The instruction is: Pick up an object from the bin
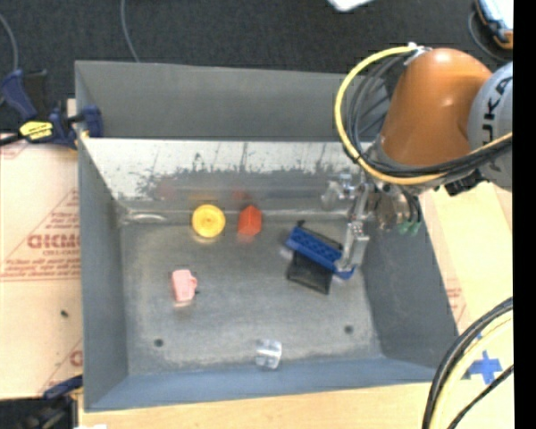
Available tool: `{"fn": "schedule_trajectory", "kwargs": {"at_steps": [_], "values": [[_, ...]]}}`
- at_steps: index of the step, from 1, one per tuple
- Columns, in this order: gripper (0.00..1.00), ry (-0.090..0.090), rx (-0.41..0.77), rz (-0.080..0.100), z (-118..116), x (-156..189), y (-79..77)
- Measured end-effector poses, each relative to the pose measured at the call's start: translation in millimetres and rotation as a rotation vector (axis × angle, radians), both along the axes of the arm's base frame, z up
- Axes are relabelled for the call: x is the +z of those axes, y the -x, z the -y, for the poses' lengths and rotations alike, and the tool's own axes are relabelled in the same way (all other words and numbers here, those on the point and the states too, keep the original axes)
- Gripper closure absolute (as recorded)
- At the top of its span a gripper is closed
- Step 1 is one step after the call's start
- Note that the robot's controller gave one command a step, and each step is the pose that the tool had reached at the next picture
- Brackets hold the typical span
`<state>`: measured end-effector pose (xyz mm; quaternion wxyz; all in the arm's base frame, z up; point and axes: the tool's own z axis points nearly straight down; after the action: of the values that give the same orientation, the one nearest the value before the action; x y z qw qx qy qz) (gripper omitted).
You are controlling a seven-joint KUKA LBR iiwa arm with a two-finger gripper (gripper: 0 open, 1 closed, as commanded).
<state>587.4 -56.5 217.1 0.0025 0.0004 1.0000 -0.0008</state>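
Note:
My gripper (pixel 350 244) hangs at the right side of the bin, its metal fingers pointing down at the right end of a blue studded brick (pixel 314 248). The brick lies tilted on top of a black block (pixel 308 274). One fingertip stands right against the brick's right end; whether anything sits between the fingers I cannot make out.
A yellow round piece (pixel 208 221) and an orange-red piece (pixel 249 222) lie near the back wall. A pink piece (pixel 184 286) rests at the left of the floor. A small clear piece (pixel 268 354) sits by the front wall. The arm's orange cover looms over the right rim.

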Motion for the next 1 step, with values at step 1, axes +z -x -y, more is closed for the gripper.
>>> {"fn": "schedule_trajectory", "kwargs": {"at_steps": [1], "values": [[0.00,0.000,0.157,-0.001,-20.6,-53.1,-13.8]]}}
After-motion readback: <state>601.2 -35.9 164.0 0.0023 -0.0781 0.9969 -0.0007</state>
